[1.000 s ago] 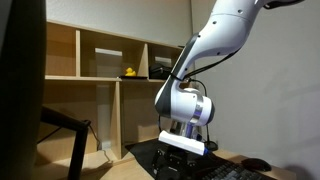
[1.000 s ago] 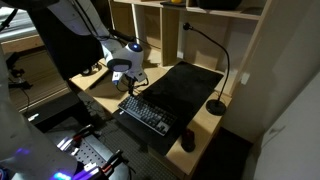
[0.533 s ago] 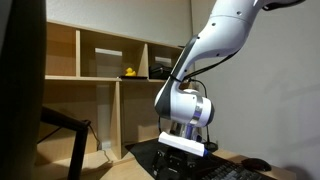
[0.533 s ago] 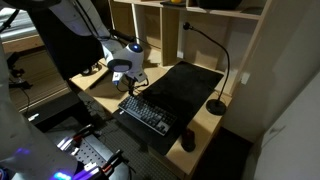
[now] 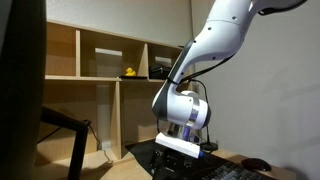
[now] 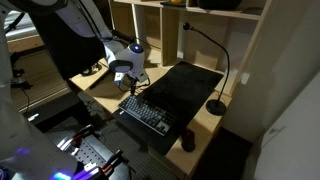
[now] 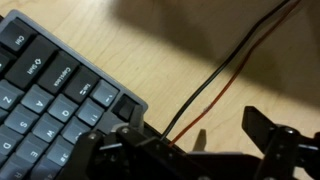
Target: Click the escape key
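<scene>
Two dark fingers (image 7: 100,155) of the tool (image 7: 188,128) are standing wide apart in the wrist view, gripping nothing, poised over the corner of the black keyboard (image 7: 50,85) that is lying on the wooden desk (image 7: 200,40). The escape key (image 7: 128,105) is sitting at that very corner, close beside one finger, its label too blurred to read, while a red and black cable (image 7: 230,68) is running across the wood between the fingers. In an exterior view the arm (image 6: 122,62) is bending low over the keyboard's far end, next to a black mat (image 6: 190,85).
</scene>
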You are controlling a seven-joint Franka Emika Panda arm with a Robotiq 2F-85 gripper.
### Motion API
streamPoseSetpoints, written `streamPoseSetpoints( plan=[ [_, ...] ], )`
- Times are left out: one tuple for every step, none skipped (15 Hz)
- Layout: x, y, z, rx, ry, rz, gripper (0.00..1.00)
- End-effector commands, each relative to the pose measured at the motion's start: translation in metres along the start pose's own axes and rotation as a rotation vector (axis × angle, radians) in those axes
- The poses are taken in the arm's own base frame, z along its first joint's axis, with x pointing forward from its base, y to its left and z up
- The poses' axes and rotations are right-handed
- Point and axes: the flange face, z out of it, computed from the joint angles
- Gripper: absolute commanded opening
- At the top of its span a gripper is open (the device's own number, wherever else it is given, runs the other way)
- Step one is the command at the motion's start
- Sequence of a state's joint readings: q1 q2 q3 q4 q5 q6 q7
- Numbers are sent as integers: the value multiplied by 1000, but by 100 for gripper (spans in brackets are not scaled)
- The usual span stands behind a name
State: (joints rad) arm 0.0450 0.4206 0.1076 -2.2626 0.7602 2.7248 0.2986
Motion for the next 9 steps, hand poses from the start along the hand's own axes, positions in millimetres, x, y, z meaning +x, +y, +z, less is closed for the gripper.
streamPoseSetpoints(
  plan=[
    [0,-1,-1,0,0,0,100],
    [1,-1,-1,0,1,0,100],
    [1,-1,-1,0,1,1,100],
    [1,-1,-1,0,1,0,100],
    [1,-1,-1,0,1,0,100],
    [1,-1,-1,0,1,0,100],
    [1,0,-1,-1,6,4,100],
    [2,3,6,-12,-1,17,100],
    [3,4,9,-13,-2,24,100]
  ],
)
